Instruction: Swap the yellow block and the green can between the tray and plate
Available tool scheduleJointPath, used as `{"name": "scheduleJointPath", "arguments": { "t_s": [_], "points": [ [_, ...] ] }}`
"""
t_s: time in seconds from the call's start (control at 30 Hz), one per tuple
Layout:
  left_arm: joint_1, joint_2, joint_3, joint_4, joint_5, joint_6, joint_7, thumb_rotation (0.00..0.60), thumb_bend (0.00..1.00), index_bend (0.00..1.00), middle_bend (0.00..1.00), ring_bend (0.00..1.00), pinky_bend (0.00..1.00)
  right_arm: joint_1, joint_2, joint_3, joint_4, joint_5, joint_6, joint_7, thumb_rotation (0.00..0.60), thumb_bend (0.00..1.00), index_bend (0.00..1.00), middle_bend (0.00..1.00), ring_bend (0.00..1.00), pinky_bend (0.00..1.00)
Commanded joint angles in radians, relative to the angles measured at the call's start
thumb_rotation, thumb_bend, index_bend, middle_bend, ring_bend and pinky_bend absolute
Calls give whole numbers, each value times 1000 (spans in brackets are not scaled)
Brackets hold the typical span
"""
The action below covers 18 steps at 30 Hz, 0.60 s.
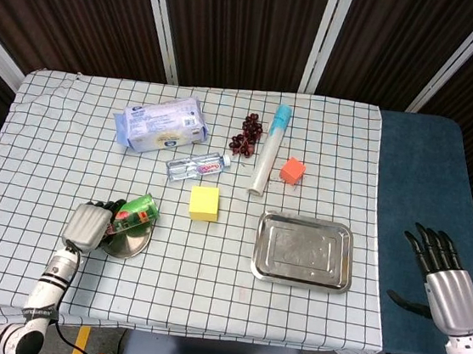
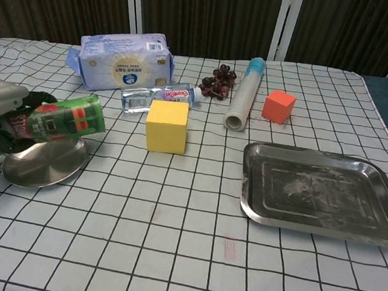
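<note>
I use the yellow block (image 1: 204, 202) as my marker. It sits on the checked cloth, not on the tray (image 1: 303, 251) or the plate (image 1: 124, 242). Just behind it lies a small water bottle (image 1: 196, 167), and farther back a blue wipes pack (image 1: 160, 124). Behind it and to the right I see dark grapes (image 1: 247, 135), a rolled tube (image 1: 269, 150) and an orange cube (image 1: 292, 170). The tray is in front of the block to the right, with nothing in it.

To the left of the block, my left hand (image 1: 87, 225) wraps its fingers around the green can (image 2: 57, 122). The can is tilted, its free end pointing toward the block, just above the plate. My fingers hide its other end.

My right hand (image 1: 447, 280) is far right of the block, off the cloth, fingers spread and holding nothing.
</note>
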<state>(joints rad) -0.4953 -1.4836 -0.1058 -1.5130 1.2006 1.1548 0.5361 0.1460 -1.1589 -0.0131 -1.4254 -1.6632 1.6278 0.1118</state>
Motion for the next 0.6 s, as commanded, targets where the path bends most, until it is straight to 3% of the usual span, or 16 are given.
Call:
{"name": "scheduleJointPath", "arguments": {
  "t_s": [0.03, 0.27, 0.6],
  "points": [
    [-1, -1, 32, -57, 148, 77, -39, 600, 729, 495, 638, 587, 596, -5, -1, 3, 2, -6, 8, 5, 600, 20, 55, 0, 0, 0],
    [-22, -42, 93, -133, 276, 63, -12, 600, 722, 496, 638, 587, 597, -23, 3, 10, 2, -23, 42, 24, 600, 20, 61, 0, 0, 0],
    [-92, -234, 109, 18, 314, -65, 21, 600, 705, 495, 621, 567, 597, -46, 7, 18, 11, -45, 86, 50, 600, 20, 66, 0, 0, 0]
  ]
}}
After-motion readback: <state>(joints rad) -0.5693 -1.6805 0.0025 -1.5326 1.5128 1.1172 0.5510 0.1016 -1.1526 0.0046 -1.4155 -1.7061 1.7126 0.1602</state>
